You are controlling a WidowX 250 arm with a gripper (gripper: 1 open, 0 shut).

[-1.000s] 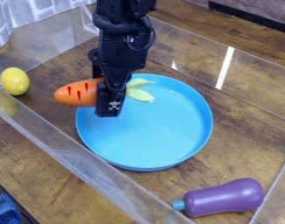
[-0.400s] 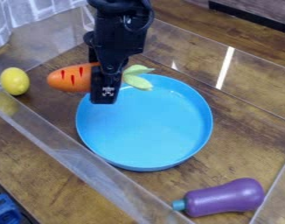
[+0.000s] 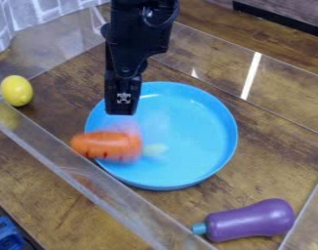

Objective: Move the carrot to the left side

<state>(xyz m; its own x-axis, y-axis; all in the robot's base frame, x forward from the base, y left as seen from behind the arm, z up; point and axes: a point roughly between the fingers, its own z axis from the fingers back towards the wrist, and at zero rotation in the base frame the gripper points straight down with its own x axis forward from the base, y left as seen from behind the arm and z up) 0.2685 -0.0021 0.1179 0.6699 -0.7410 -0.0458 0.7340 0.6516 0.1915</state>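
- Jaws: one dark gripper (image 3: 123,101), pointed downward over the upper-left part of the blue plate (image 3: 190,174). It held nothing visible; the fingers overlapped in this view, so whether they stood apart or together could not be told.
- Carrot (image 3: 107,145): one, toy, plump, orange with dark ridge lines; situated at the plate's lower-left rim, below the jaws and apart from them. The body lay across the rim in this view, the pale leafy top pointed inward over the plate. Outline blurred, perhaps from motion; firm contact with the plate could not be confirmed.
- Handling, as judged: light, fairly stiff, unlikely to break; smooth and rounded, hence apt to roll or slip off the rim.
- Place of hold, as judged: across the thick middle of the orange body, a finger on each long side; the leafy end seemed a poorer choice, being thin and likely to bend.
- Yellow ball (image 3: 16,90): one, lemon-like, well to the left of the plate in the picture, higher than the carrot.
- Eggplant (image 3: 252,222): one, purple, glossy, lying below and to the right of the plate, clear of its rim.
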